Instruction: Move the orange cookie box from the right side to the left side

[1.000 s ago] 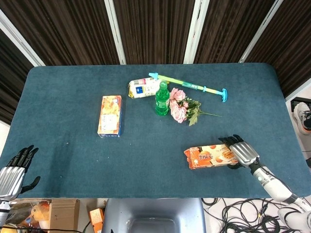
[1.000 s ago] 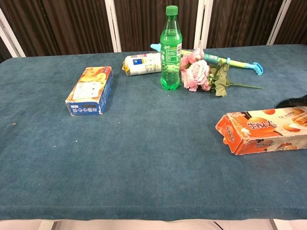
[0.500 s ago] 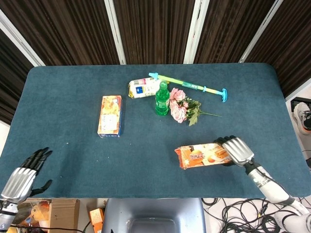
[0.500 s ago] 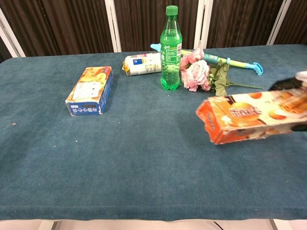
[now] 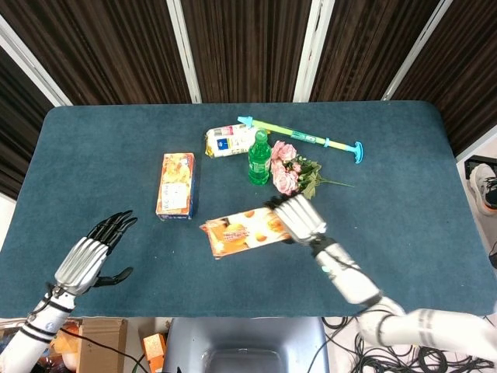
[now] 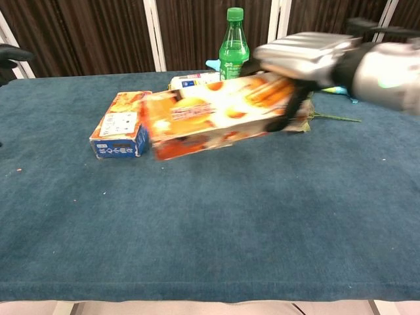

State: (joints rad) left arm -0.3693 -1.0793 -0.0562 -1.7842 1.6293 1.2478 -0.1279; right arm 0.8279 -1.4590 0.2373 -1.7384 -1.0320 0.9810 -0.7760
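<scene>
Orange cookie box (image 5: 242, 231) is gripped at its 3 o'clock end by the right hand (image 5: 300, 218), fingers (image 6: 308, 46) wrapped over it, lifted above the counter (image 5: 404, 171) centre. Left hand (image 5: 89, 255) at 8 o'clock, fingers spread, holding nothing.

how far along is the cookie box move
Done: the right hand grips one end of the orange cookie box, and the box is off the table, about mid-table in the head view, in front of the green bottle.
In hand: carrying it leftward, held roughly level.
Left: reaching the left side, near the blue-sided box, passing it to the left hand and letting go. The left hand is open and holds nothing.
</scene>
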